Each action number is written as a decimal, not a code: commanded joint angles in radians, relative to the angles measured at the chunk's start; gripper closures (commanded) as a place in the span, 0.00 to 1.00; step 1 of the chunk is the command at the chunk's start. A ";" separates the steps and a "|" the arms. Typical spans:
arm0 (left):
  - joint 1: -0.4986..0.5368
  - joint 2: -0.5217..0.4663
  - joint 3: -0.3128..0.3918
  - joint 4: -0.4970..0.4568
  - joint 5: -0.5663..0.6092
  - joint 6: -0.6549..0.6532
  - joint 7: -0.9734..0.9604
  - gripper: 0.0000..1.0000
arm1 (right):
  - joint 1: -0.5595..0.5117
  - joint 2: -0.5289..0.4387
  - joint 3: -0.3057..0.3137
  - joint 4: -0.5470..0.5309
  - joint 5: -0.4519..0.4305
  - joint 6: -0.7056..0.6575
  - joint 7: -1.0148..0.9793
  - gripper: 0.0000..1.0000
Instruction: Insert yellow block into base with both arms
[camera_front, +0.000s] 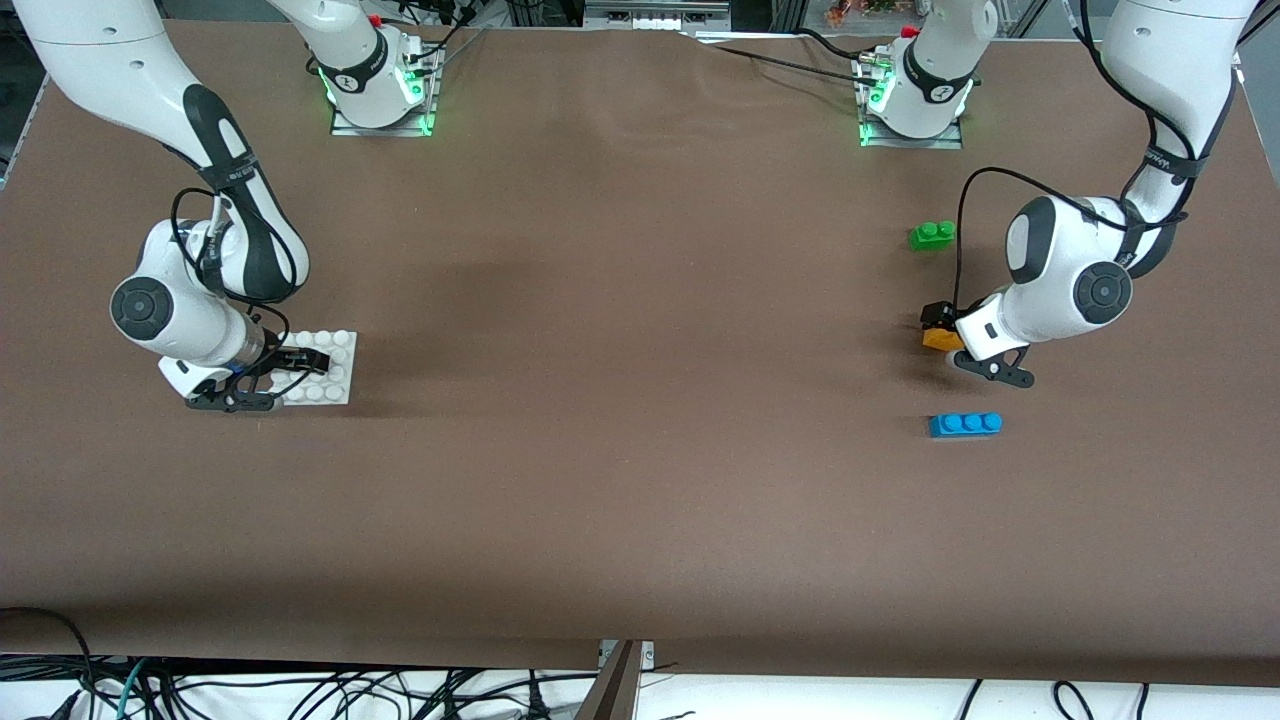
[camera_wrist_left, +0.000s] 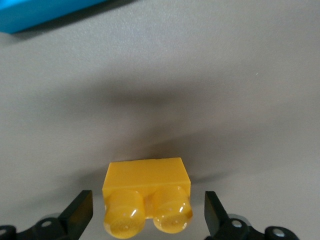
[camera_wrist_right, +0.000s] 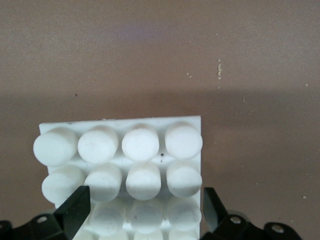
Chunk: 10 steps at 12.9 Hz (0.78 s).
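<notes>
Blue brick (camera_front: 965, 425) lies nearest the front camera, flat on the brown table (camera_front: 620, 400) toward the left arm's end, three studs up; an edge of it also shows in the left wrist view (camera_wrist_left: 45, 15). Just farther from the camera than it sits the yellow block (camera_front: 941, 339), on the table, studs up, partly covered by the left arm's wrist. Left gripper (camera_front: 940, 325) is down at the block; in the left wrist view the yellow block (camera_wrist_left: 146, 192) sits between the two black fingertips (camera_wrist_left: 80, 212), jaws spread wide with a clear gap on each side, so nothing is gripped. Green brick (camera_front: 932, 235) lies farther from the camera again, near the left arm's base, well apart from the yellow block. Base (camera_front: 335, 372) is at the right arm's end of the table, flat, white, studs up, well apart from all three bricks. Right gripper (camera_front: 285, 365) is low at the base, reaching in from the edge toward the right arm's end; in the right wrist view the base (camera_wrist_right: 125, 150) lies between the black fingertips (camera_wrist_right: 77, 205), one on each side edge. Fingertips look close to or touching the plate's edges, but the jaws are fully open, so the base is not gripped.
</notes>
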 joint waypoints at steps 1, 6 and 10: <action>0.006 0.014 0.001 0.014 0.030 -0.002 -0.004 0.06 | 0.003 -0.019 -0.001 -0.038 -0.018 0.014 0.007 0.00; 0.006 0.014 0.001 0.013 0.045 -0.008 -0.005 0.16 | 0.003 -0.028 0.001 -0.053 -0.017 0.008 0.007 0.00; 0.006 0.008 0.001 0.013 0.045 -0.016 -0.033 0.62 | 0.003 -0.033 0.001 -0.073 -0.017 0.011 0.007 0.00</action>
